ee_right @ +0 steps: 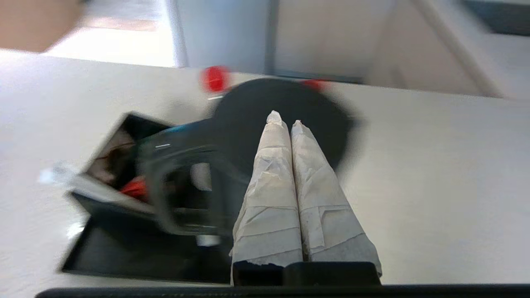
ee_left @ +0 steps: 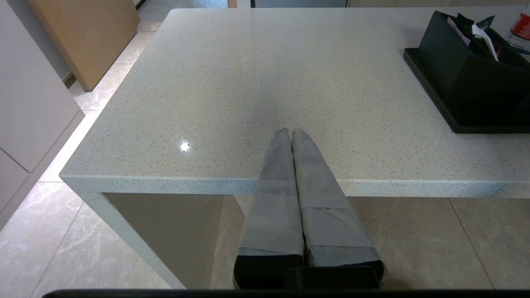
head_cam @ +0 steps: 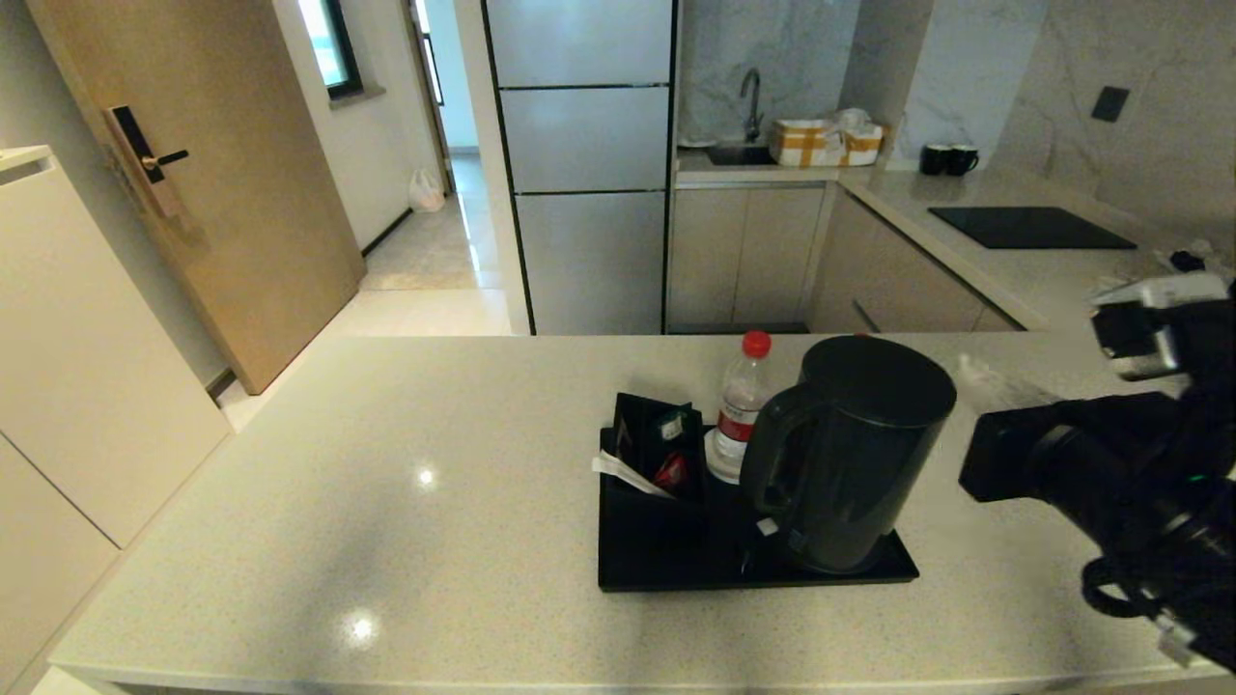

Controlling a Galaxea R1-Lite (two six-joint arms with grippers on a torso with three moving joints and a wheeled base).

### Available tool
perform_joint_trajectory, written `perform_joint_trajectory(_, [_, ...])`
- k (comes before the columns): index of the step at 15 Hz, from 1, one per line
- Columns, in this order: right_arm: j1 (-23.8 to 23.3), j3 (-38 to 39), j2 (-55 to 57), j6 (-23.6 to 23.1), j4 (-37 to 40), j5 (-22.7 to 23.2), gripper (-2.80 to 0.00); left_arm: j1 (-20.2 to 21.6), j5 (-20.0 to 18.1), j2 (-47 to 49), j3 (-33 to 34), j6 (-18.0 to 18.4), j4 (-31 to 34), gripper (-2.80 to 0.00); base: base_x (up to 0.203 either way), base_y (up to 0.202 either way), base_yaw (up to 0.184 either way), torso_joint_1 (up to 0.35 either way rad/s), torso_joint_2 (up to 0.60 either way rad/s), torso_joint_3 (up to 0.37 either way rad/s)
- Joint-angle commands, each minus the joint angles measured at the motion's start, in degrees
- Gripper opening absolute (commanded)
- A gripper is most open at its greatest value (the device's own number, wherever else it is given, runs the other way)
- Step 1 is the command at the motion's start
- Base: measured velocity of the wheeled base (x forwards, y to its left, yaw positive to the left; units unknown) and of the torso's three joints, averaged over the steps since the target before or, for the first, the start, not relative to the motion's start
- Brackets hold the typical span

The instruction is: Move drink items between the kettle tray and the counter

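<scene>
The dark grey kettle (head_cam: 850,454) stands upright on the right part of the black kettle tray (head_cam: 666,569), handle toward the left. The clear red-capped bottle (head_cam: 742,405) stands upright at the tray's back, just left of the kettle. The tray lies on the pale speckled counter (head_cam: 386,502). My right arm (head_cam: 1110,463) hangs right of the kettle. In the right wrist view my right gripper (ee_right: 285,120) is shut and empty, just right of the kettle (ee_right: 248,116). My left gripper (ee_left: 291,131) is shut and empty over the counter's (ee_left: 248,74) near edge, left of the tray (ee_left: 430,99).
A black sachet box (head_cam: 657,454) fills the tray's left back corner. Far right on the back worktop lie a black hob (head_cam: 1028,227) and two dark mugs (head_cam: 946,159). The counter's front edge runs close below the tray.
</scene>
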Motion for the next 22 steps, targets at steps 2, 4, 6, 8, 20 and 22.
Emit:
perform_joint_trajectory(2, [-3.3, -2.9, -14.2, -0.6, 13.9, -6.9, -2.80, 0.0, 0.0, 0.0, 0.0, 0.0, 0.1, -2.80, 0.000, 0.000, 0.000, 0.000, 0.00, 0.000])
perform_joint_trajectory(4, [-11.7, -3.2, -20.0, -1.0, 19.7, -9.7, -2.80, 0.0, 0.0, 0.0, 0.0, 0.0, 0.0, -2.80, 0.000, 0.000, 0.000, 0.000, 0.00, 0.000])
perform_joint_trajectory(6, [-20.5, -2.8, -25.5, -1.1, 23.9, -11.8, -2.80, 0.0, 0.0, 0.0, 0.0, 0.0, 0.0, -2.80, 0.000, 0.000, 0.000, 0.000, 0.00, 0.000])
perform_joint_trajectory(8, [-28.8, -1.5, -32.8, -1.2, 26.9, -12.8, -2.80, 0.0, 0.0, 0.0, 0.0, 0.0, 0.0, -2.80, 0.000, 0.000, 0.000, 0.000, 0.00, 0.000])
perform_joint_trajectory(20, [-41.5, -1.6, -67.1, 6.2, 68.0, 4.5, -2.80, 0.0, 0.0, 0.0, 0.0, 0.0, 0.0, -2.80, 0.000, 0.000, 0.000, 0.000, 0.00, 0.000])
perform_joint_trajectory(22, [-41.1, -5.7, -69.7, 6.3, 78.3, 14.2, -2.80, 0.0, 0.0, 0.0, 0.0, 0.0, 0.1, -2.80, 0.000, 0.000, 0.000, 0.000, 0.00, 0.000])
